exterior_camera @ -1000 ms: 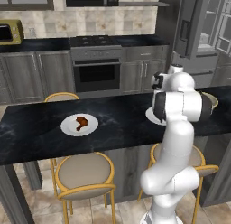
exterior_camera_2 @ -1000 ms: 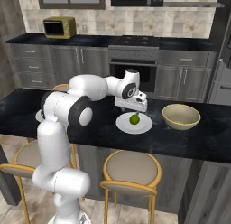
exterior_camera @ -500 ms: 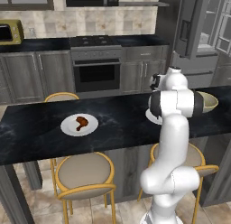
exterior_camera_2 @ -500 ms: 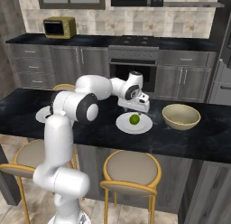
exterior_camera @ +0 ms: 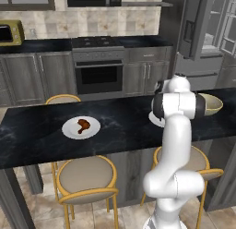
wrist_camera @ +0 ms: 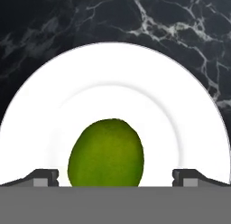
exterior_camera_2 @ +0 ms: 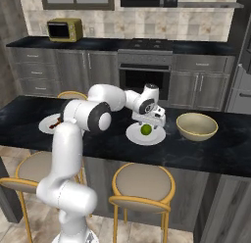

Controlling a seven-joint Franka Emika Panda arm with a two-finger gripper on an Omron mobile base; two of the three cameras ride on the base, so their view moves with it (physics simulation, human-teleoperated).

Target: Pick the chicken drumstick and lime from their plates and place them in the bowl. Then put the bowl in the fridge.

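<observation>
Black marble counter [exterior_camera_2: 29, 120] carries everything here, and the white arm reaches across it to hold the gripper [exterior_camera_2: 147, 125] low over the nearer of two white plates [exterior_camera_2: 158, 137]. Its fingers are spread wide apart, with nothing pinched between them. In the hand view the two dark fingertips [wrist_camera: 45, 178] rise on either side of the lime [wrist_camera: 106, 153], which sits straight ahead of the gripper on the plate [wrist_camera: 180, 110], roughly at its middle; whether the tips touch the fruit cannot be told. From the right base view the lime [exterior_camera_2: 145, 130] shows as a small green ball just beneath the hand.

Beside the gripper, toward the fridge [exterior_camera: 203, 34] end of the counter, stands the tan bowl [exterior_camera_2: 197, 127], near the lime's plate but apart from it. In the left base view the bowl [exterior_camera: 211, 103] peeks out from behind the arm's upper link, and only an edge of the lime's plate [exterior_camera: 154, 119] shows there.

Well away from the gripper along the counter, back on the arm's other side, the second plate [exterior_camera: 69, 130] holds the chicken drumstick [exterior_camera: 83, 125], lying flat near its centre. In the right base view that plate [exterior_camera_2: 46, 127] is partly hidden by the arm.

Behind the counter, beyond the gripper, are the built-in oven [exterior_camera_2: 143, 78] and a yellow microwave [exterior_camera_2: 62, 30].
</observation>
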